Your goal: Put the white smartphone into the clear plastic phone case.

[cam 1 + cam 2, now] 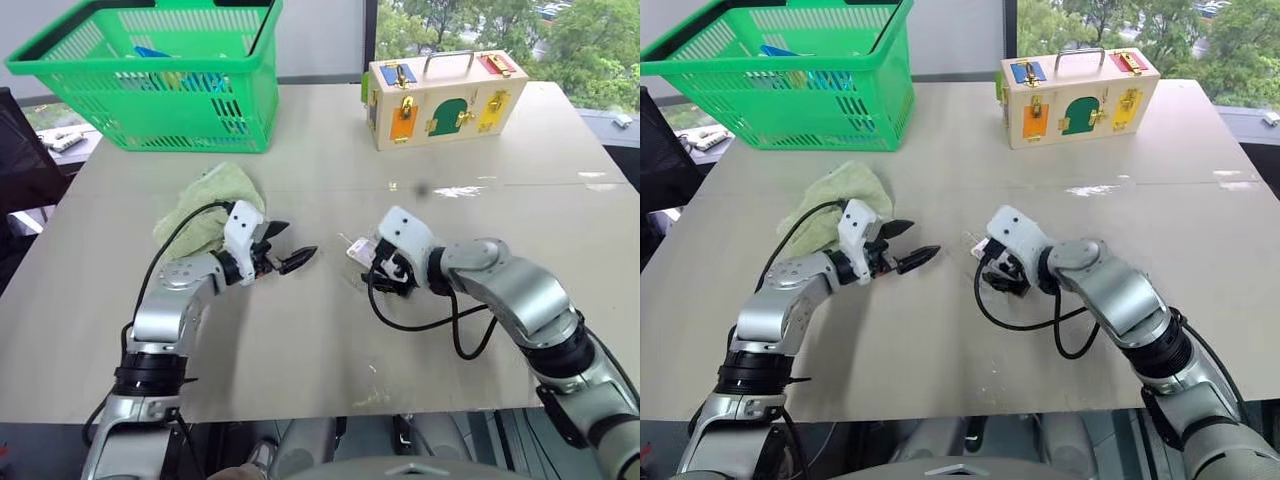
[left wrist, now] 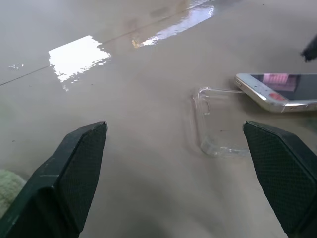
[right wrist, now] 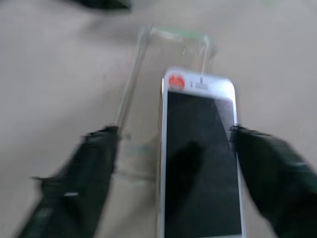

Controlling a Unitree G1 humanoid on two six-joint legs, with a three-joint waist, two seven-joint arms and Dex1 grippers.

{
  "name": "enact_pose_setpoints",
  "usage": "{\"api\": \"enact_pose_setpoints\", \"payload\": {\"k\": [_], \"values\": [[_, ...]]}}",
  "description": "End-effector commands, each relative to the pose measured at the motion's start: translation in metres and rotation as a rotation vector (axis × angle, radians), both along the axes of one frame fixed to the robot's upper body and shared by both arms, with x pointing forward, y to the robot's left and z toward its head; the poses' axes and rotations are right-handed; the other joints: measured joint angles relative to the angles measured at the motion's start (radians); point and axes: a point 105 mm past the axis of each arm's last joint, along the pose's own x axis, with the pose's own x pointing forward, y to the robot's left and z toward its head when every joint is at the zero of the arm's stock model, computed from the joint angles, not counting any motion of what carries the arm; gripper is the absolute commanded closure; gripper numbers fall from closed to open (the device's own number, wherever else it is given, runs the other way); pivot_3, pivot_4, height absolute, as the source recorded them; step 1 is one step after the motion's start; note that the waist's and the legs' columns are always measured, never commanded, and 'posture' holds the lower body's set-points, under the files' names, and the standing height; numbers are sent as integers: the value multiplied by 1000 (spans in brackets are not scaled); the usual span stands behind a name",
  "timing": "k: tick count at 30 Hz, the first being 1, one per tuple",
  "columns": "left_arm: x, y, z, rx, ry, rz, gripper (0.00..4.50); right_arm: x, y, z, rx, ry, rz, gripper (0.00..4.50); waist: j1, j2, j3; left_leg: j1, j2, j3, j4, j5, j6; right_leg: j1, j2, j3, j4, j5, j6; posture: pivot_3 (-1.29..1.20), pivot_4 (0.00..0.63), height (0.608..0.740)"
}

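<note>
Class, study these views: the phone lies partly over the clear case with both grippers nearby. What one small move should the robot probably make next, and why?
Probably close the right gripper on the white smartphone and nudge it sideways over the clear plastic phone case. The phone lies askew, overlapping only one side of the case, with the gripper's open fingers either side of it. The left gripper is open, short of the case.

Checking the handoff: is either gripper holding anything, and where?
Nothing is held: both the left gripper and right gripper stand open.
</note>
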Motion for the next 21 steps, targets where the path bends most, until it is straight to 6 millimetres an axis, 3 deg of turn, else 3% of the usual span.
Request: {"api": "enact_pose_setpoints", "payload": {"k": [1, 6, 9, 15, 18, 20, 21], "values": [[7, 1, 12, 15, -48, -23, 0, 3, -7, 20, 62, -43, -35, 240, -1, 0, 0, 0, 0, 0, 0, 0, 0, 0, 0, 0, 0, 0, 0, 0, 150, 740], [20, -3, 20, 5, -76, 0, 0, -6, 6, 25, -7, -204, 120, 240, -2, 0, 0, 0, 0, 0, 0, 0, -1, 0, 0, 0, 1, 0, 0, 0, 150, 740], [23, 0, 21, -1, -82, 35, 0, -12, 28, 26, 25, -287, 271, 99, -12, 0, 0, 0, 0, 1, 0, 1, -1, 0, 0, 1, 1, 0, 0, 0, 150, 740], [13, 1, 32, 4, -92, 56, 0, -15, 55, 33, 134, -325, 519, 99, -24, -1, 0, 1, 0, 2, 1, 2, -3, 0, 0, 2, 2, 0, 0, 0, 150, 740], [10, 11, 35, 5, -90, 106, 0, -13, 63, 23, 145, -278, 577, 910, -25, -1, 0, 1, 0, 1, 1, 2, -2, 0, 1, 2, 2, 0, 0, 0, 150, 740], [7, 15, 37, 4, -91, 126, 0, -15, 64, 14, 132, -250, 611, 2027, -25, -1, 0, 2, 0, 1, 1, 2, -3, 0, 1, 2, 3, 0, 0, 0, 150, 740], [5, 16, 38, -1, -92, 137, 0, -18, 64, 10, 132, -225, 624, 2309, -25, -1, 0, 2, 0, 1, 1, 2, -3, 0, 1, 2, 3, 0, 0, 0, 150, 740]]}}
